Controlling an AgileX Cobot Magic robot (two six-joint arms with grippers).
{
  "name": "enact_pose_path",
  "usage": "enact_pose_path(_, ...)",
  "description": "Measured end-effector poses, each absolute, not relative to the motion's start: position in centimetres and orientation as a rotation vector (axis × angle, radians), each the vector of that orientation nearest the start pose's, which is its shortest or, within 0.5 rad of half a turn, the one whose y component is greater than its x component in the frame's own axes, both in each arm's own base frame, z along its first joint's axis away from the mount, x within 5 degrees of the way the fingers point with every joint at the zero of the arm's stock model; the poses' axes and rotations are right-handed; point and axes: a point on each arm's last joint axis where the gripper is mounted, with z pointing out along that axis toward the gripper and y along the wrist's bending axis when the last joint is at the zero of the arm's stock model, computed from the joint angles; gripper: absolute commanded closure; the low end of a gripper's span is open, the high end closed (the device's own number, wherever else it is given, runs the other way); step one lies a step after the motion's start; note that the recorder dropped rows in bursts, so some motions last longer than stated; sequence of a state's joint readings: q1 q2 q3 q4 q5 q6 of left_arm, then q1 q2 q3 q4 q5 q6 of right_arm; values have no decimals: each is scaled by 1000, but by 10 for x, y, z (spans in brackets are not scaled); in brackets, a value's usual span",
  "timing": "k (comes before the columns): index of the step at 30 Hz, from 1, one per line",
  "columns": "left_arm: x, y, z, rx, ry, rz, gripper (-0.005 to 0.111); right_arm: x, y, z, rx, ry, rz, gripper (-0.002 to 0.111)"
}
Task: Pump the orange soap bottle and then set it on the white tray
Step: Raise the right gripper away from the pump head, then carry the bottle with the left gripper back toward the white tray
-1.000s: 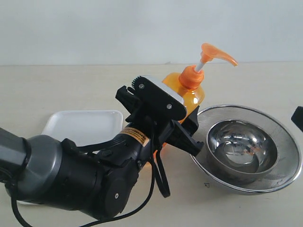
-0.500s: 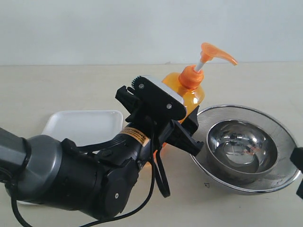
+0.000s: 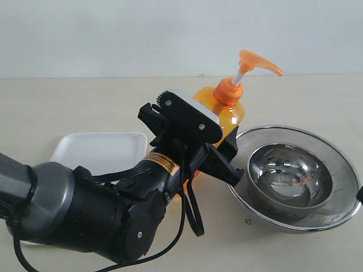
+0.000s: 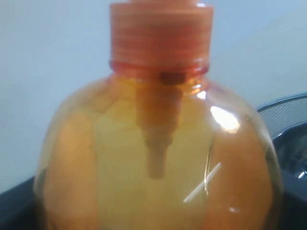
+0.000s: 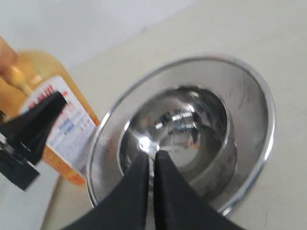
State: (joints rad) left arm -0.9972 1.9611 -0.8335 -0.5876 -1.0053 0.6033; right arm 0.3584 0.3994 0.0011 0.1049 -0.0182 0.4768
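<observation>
Right gripper (image 5: 152, 155), closed up and empty, has slipped almost out of exterior view; left gripper (image 3: 190, 141) still clamps orange soap bottle (image 3: 228, 110), pump (image 3: 258, 61) unpressed

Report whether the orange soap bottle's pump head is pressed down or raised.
Raised. On the orange soap bottle, the white stem shows bare between the pump head and the orange collar.

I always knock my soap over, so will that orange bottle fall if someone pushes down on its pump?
Probably not now: the left fingers grip the orange soap bottle around its body. Alone it might tip, being tall with the pump head sticking out sideways up top. Its shiny plastic could be slippery.
</observation>
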Motion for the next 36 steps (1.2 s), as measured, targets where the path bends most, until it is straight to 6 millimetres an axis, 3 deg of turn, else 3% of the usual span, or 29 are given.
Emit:
enact_pose_path(7,236,-287,154,673,1539,-143,102,57,12,213,277,1495,641,108)
enact_pose_path(18,236,-287,154,669,1541,-146,102,56,9,215,313,1459,602,108)
enact_pose_path(28,241,-275,156,493,1588,-112,102,56,9,215,314,1457,604,108)
enact_pose_path(36,241,-268,178,372,1575,-134,102,56,9,215,316,1459,605,108)
